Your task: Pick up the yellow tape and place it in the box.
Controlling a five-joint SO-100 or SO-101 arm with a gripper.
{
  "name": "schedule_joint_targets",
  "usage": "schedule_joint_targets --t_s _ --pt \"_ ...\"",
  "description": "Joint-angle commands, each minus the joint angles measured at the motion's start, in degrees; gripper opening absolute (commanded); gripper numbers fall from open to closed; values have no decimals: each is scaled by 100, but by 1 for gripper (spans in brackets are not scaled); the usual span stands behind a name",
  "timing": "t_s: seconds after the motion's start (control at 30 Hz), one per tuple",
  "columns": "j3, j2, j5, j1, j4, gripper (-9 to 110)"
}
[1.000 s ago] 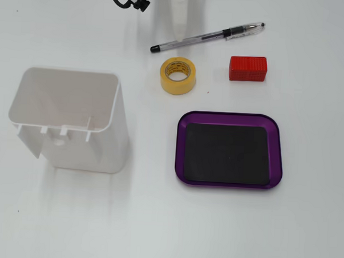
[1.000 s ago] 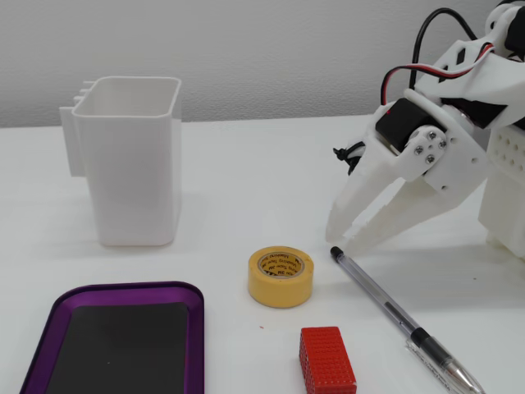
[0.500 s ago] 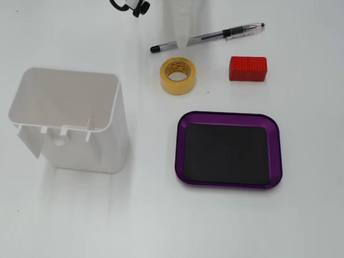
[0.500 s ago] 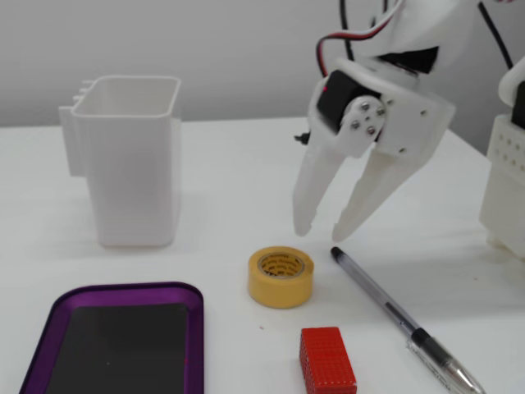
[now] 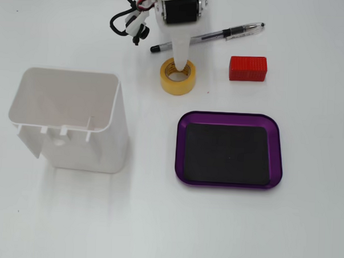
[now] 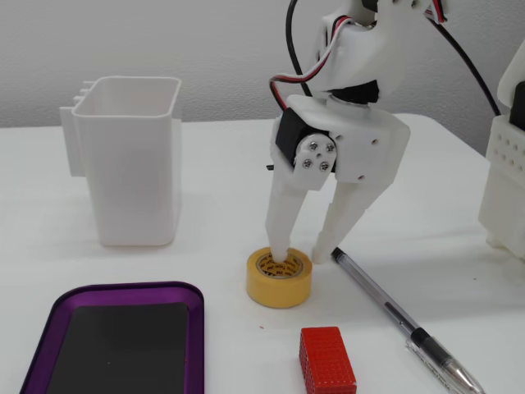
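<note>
The yellow tape (image 5: 177,83) (image 6: 279,289) lies flat on the white table. My gripper (image 5: 179,59) (image 6: 302,253) stands over it, pointing down and open. One finger reaches into the tape's core and the other stands just outside the roll on the pen side, so the jaws straddle the roll's wall. The tape rests on the table. The box, a purple tray with a black bottom (image 5: 181,146) (image 6: 123,289), is empty and sits apart from the tape, lower right in a fixed view and lower left in another.
A red block (image 5: 248,68) (image 6: 326,359) lies near the tape. A pen (image 5: 222,33) (image 6: 394,316) lies beside the gripper. A tall white container (image 5: 69,119) (image 6: 131,160) stands off to the side. A white structure (image 6: 504,180) stands at the right edge.
</note>
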Motion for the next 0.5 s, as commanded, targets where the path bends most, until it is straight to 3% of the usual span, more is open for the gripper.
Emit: schedule_joint_targets --t_s 0.0,0.47 --pt "97 18 0 35 -149 9" --pt "967 18 -53 26 -967 4"
